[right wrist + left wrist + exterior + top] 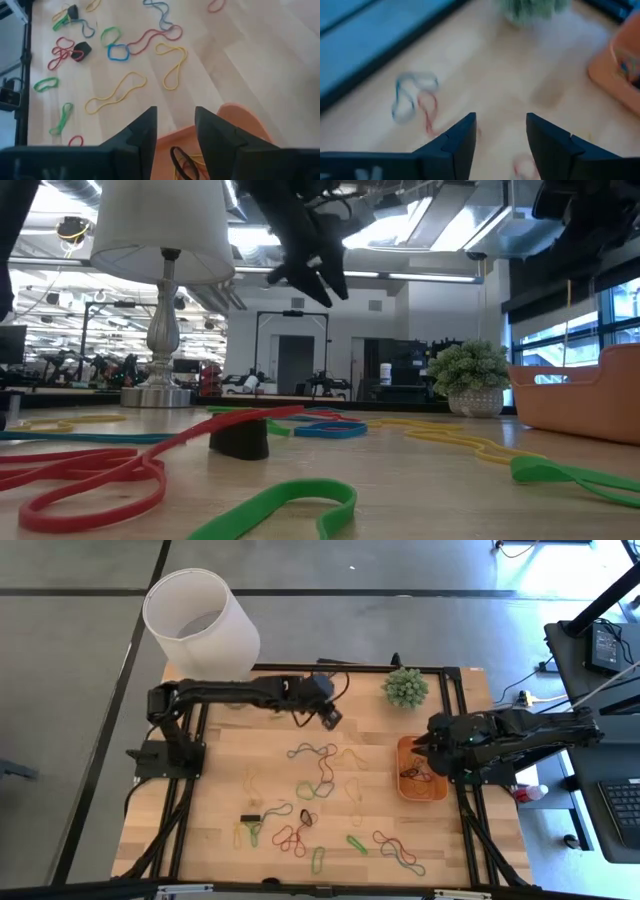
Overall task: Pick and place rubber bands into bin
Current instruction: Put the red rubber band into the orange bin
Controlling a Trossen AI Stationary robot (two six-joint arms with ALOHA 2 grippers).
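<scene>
Several rubber bands [318,775] in red, green, yellow, blue and dark colours lie scattered on the wooden table; they also show in the right wrist view [150,37]. The orange bin [421,768] lies near the table's right edge with a few bands [181,161] in it. My left gripper [330,720] hangs open and empty above the table's far middle, high over the bands [415,95]. My right gripper [428,745] is open and empty above the bin's far left part [235,117].
A white lampshade [200,625] on a metal lamp base [158,390] stands at the far left corner. A small potted plant [405,687] stands at the far edge, right of the middle. Small dark objects [250,817] lie among the bands.
</scene>
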